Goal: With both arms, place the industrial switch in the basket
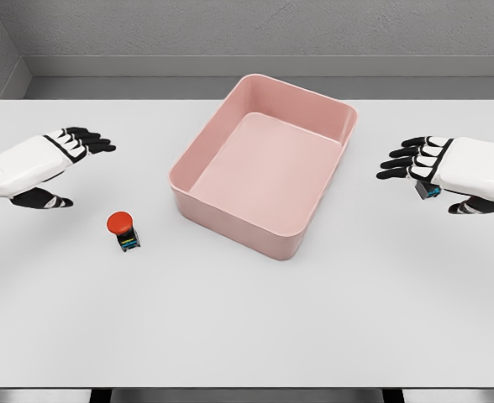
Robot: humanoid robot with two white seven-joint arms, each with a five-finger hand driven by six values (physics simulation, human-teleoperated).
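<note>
An industrial switch with a red mushroom button and a small dark body stands on the white table, left of the pink basket. My left hand hovers up and to the left of it, fingers stretched out and holding nothing. My right hand hangs to the right of the basket, its fingers also extended. A small dark and blue object shows just under that palm, between the fingers and thumb. Whether the hand touches it cannot be told.
The basket is a deep rectangular tub set at an angle in the middle of the table, and nothing lies inside it. A grey wall runs behind the table's far edge.
</note>
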